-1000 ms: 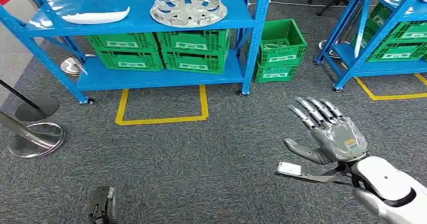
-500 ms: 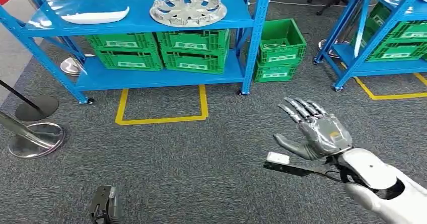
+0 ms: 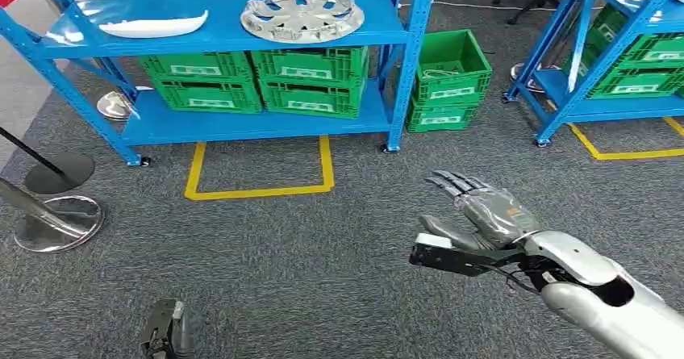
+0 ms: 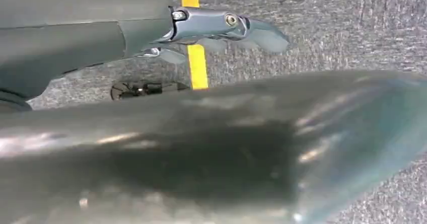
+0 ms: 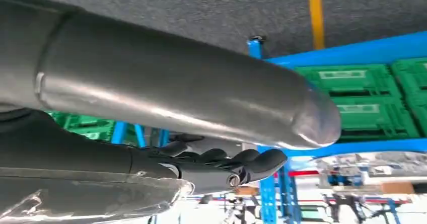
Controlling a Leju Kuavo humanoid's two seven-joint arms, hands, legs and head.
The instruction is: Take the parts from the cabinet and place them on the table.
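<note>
right hand: silver many-fingered right hand (image 3: 484,214) raised over the grey carpet floor (image 3: 323,278), right of centre, near side. Fingers spread and extended toward the rack, thumb out, palm empty. Right wrist view (image 5: 221,161) shows the same: fingers apart, nothing between them.
left hand: dark left hand (image 3: 165,331) low at the near left, hanging by the floor. Small in the head view; in the left wrist view (image 4: 221,27) a thumb blocks most of it. Can't tell if it's wide or closed.
parts: silver round wheel cover with spokes (image 3: 302,14) lies flat on the top shelf of the blue steel shelving rack (image 3: 226,32), right half. White curved plastic trim piece (image 3: 153,27) lies on the same shelf, left half, well apart from the wheel cover. Both far from either hand.
lower shelf: green plastic slotted crates (image 3: 258,81) in a row, stacked two high.
beside rack: two more green stacked crates (image 3: 448,81) on the floor, just right of the rack's right post.
floor marks: yellow tape outline (image 3: 258,169) on the carpet directly in front of the rack.
far right: second blue rack (image 3: 613,60) with green crates, yellow tape at its foot.
left edge: chrome stanchion base (image 3: 56,222) and a dark round base (image 3: 58,172) on the carpet.
</note>
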